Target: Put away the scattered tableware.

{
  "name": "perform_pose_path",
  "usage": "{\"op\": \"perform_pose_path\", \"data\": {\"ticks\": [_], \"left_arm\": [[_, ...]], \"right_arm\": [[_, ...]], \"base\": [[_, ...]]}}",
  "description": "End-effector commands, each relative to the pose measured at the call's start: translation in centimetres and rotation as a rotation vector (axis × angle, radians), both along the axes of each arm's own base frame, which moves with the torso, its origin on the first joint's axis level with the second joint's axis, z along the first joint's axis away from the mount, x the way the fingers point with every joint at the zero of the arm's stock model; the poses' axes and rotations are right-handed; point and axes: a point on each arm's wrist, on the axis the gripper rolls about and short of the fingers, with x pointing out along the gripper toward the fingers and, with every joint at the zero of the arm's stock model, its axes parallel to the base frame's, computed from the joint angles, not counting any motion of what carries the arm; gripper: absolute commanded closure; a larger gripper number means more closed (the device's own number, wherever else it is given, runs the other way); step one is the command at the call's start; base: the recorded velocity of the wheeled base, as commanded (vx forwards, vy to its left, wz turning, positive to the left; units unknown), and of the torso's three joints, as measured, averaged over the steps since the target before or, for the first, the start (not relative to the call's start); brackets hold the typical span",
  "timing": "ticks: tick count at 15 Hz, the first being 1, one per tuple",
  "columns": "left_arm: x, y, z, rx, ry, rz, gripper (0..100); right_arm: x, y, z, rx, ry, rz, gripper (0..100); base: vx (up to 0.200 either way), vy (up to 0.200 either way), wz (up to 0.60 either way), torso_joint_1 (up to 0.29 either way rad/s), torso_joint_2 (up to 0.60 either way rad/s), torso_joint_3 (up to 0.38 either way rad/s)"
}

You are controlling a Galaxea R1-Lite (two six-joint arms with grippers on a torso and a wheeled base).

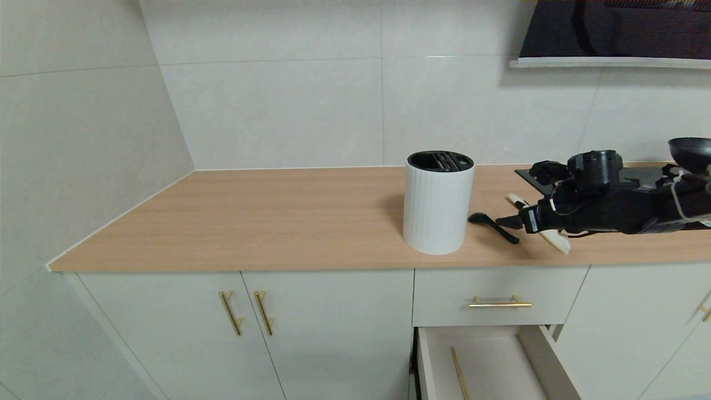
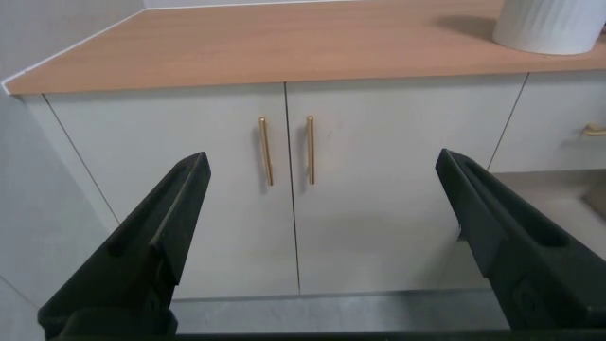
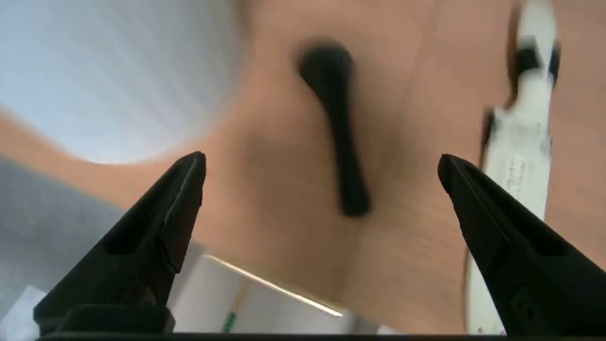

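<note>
**Both claws spread wide, the right one over the spoon**

My right claw [image 3: 319, 169] is at the right of the head view, over the light wooden surface [image 1: 278, 222], with its two dark fingers [image 3: 161, 227] set far apart and nothing between them. Below the gap lies the black spoon [image 3: 336, 133], flat on the surface, its bowl end towards the white ribbed cylindrical holder [image 1: 437, 208]. In the head view the spoon lies just right of the holder's base, near it but apart. The holder stands upright right of the frame's centre, and its black top is cut with slots.

Just beyond the spoon, further right, a long cream-white utensil [image 3: 521, 161] lies on the surface. My arm crosses over its middle in the head view, so I cannot tell what kind of utensil it is.

My left claw [image 2: 322, 161] is also spread wide and holds nothing. It faces the pale cabinet doors [image 2: 379, 189] under the surface, where two slim gold handles [image 2: 287, 152] run side by side.

At the lower right of the head view a white drawer [image 1: 533, 355] stands pulled out, with a thin gold-coloured stick [image 1: 459, 372] lying inside. A black cooktop [image 1: 530, 176] is set into the surface at the far right.
</note>
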Motion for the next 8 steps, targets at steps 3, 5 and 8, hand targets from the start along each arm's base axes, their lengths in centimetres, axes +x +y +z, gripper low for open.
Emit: {"op": "perform_pose_path", "data": {"ticks": [3,5,8], "left_arm": [[0.0,0.0,0.0,0.000,0.000,-0.001,0],[0.0,0.0,0.0,0.000,0.000,-0.001,0],[0.0,0.0,0.0,0.000,0.000,-0.001,0]], "right_arm": [[2.0,0.2,-4.0,0.037,0.029,-0.016,0],[2.6,0.2,-5.0,0.036,0.040,-0.020,0],[3.2,0.2,-5.7,0.039,0.027,-0.025,0]], "base": [[0.000,0.000,0.00,0.000,0.00,0.000],[0.000,0.000,0.00,0.000,0.00,0.000],[0.000,0.000,0.00,0.000,0.00,0.000]]}}
